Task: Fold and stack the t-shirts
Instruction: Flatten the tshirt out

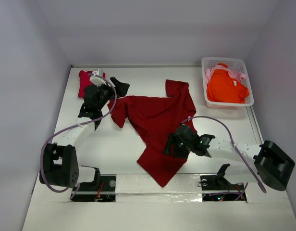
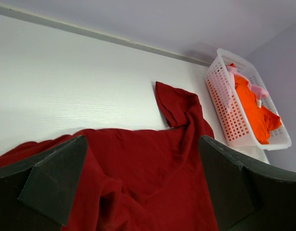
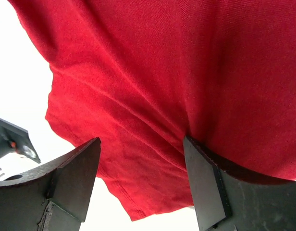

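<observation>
I find the white table [image 1: 119, 149] carrying the whole job. The dark red t-shirt [image 1: 155, 120] is the largest item, lying unfolded and rumpled across the middle of the table, one sleeve toward the far edge and its hem pointing at the near edge between the two arm bases. At the far right corner stands the white lattice basket [image 1: 225, 59]. It holds the bright orange t-shirt [image 1: 227, 86], bunched, with the pale pink t-shirt [image 1: 209, 73] draped over its far side. The crimson-pink t-shirt [image 1: 84, 81] lies at the far left, partly hidden behind the left arm (I cannot tell how it is folded). The left gripper [image 2: 142, 159] stands at the dark red shirt's left sleeve, jaws spread fully, with nothing clamped. The right gripper [image 3: 141, 159] hangs over the shirt's lower part, jaws well apart. The cloth creases at one fingertip [image 3: 189, 142], but I see no pinch.
</observation>
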`<state>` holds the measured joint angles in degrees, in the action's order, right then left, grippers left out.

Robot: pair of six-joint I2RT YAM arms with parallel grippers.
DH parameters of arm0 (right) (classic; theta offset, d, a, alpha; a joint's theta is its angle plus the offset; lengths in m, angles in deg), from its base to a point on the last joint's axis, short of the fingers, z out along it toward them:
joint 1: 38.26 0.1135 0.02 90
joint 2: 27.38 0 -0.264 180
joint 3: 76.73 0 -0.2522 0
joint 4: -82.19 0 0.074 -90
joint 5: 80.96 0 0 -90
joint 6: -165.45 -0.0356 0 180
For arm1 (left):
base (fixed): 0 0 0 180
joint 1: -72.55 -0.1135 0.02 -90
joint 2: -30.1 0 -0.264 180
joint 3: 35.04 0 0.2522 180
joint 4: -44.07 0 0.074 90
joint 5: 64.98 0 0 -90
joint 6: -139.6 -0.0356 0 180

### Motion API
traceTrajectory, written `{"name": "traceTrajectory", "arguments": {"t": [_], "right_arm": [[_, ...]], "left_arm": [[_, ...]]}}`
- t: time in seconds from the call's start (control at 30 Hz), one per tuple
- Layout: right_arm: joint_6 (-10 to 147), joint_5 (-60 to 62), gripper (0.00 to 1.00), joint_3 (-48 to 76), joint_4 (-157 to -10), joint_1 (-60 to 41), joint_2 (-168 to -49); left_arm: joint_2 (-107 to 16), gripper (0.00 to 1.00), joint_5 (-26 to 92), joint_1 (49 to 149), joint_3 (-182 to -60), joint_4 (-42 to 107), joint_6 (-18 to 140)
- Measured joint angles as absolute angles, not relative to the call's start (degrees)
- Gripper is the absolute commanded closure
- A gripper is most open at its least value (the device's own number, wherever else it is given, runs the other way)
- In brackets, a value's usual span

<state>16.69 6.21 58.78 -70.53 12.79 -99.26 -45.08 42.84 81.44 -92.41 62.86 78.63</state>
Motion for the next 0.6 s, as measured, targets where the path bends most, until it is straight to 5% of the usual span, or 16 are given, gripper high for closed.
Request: {"name": "traceTrajectory", "arguments": {"t": [0.4, 0.6], "right_arm": [[14.99, 10.30, 0.23, 57.14, -56.06, 17.23, -95.02], [16.69, 16.62, 0.23, 45.45, -46.42, 17.38, -95.35]], "left_arm": [[-43.52, 0.01, 42.91, 81.44, -92.41, 62.53, 78.61], [-43.24, 0.01, 42.97, 81.44, -92.41, 62.38, 78.59]]}}
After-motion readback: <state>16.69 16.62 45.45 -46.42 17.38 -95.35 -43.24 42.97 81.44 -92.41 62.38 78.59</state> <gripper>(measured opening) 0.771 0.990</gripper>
